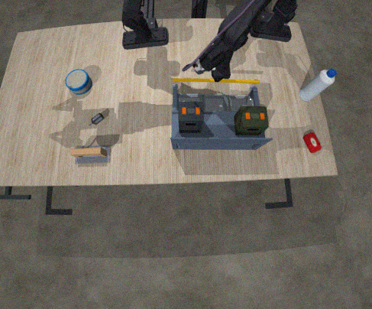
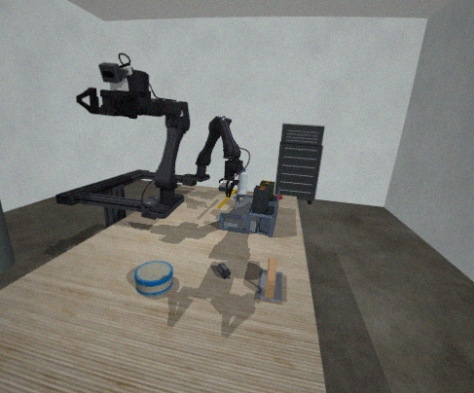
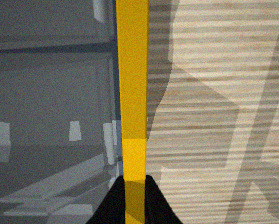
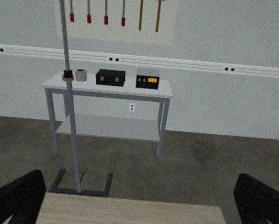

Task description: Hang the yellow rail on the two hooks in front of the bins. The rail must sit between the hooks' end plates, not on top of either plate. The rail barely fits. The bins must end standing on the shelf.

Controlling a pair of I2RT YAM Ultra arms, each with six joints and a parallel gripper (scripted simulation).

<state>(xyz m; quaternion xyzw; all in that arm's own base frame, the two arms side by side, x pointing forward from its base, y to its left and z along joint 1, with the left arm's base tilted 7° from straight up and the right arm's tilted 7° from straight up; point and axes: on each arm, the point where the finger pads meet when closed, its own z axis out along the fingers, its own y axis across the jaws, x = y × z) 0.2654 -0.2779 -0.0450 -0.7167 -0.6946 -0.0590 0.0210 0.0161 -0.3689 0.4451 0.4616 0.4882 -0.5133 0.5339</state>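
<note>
Yellow rail (image 1: pixel 194 80) (image 2: pixel 224 201) (image 3: pixel 133 75) gripped by the left hand (image 1: pixel 218 78) (image 2: pixel 229 194) (image 3: pixel 135 184); seating between end plates unconfirmed.
The top view shows the rail lengthwise along the arm side of the blue-grey shelf (image 1: pixel 217 144) (image 2: pixel 272 228), with the dark grey bin (image 1: pixel 190 123) (image 2: pixel 260 200) and green bin (image 1: pixel 250 125) upright on it; the left hand's fingertips are hard to read there, but the left wrist view shows them closed to the rail's narrow width. The right hand (image 2: pixel 83 99) (image 4: pixel 139 181), outside the top view, is wide open and empty, raised in the exterior view; its own camera shows a workbench (image 4: pixel 110 93) beyond the fingers. Hook contact cannot be told.
</note>
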